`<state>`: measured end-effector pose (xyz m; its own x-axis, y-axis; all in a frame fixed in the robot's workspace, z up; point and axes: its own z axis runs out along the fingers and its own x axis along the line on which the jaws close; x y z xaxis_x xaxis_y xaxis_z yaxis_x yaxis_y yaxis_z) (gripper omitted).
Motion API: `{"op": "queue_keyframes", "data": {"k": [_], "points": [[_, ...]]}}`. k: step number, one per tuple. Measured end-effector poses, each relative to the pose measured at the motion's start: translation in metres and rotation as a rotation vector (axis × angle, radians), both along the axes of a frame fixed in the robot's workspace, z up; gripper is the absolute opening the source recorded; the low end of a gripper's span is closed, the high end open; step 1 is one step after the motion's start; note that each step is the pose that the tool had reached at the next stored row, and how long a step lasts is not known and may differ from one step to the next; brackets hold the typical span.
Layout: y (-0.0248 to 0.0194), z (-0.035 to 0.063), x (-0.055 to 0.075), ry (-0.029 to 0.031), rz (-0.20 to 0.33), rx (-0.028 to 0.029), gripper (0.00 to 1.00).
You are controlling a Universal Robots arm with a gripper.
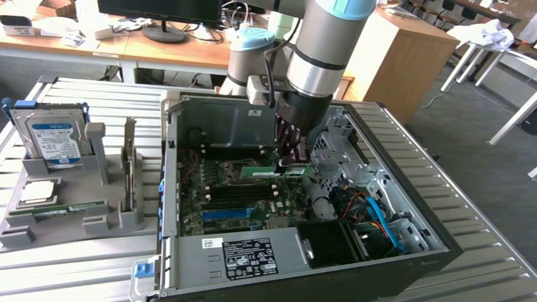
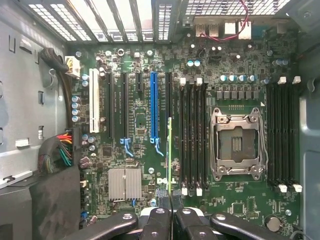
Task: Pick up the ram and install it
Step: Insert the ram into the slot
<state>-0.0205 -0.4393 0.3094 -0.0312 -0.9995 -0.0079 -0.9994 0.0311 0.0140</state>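
Green ram (image 2: 170, 150) is pinched tight in the hand (image 2: 170, 196), hovering over the board (image 2: 250, 200) with black slots (image 2: 192, 135) just beneath, so pickup's done, seating isn't.

A slatted grey metal table (image 1: 478, 214) spreads out beneath the gripper (image 1: 290, 165). Far behind the gripper, a long wooden desk (image 1: 168, 47) carries a dark monitor (image 1: 160, 9) on a round foot. To the exterior view's right of the gripper stands a light wooden cabinet (image 1: 403, 56), then grey floor (image 1: 457, 126) and white table legs (image 1: 512, 119). The light is bright and even.
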Motion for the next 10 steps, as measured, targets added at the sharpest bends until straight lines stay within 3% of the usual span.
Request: {"op": "queue_keyframes", "data": {"k": [10], "points": [[0.0000, -0.0040, 0.0000, 0.0000, 0.000, -0.0003, 0.12]]}}
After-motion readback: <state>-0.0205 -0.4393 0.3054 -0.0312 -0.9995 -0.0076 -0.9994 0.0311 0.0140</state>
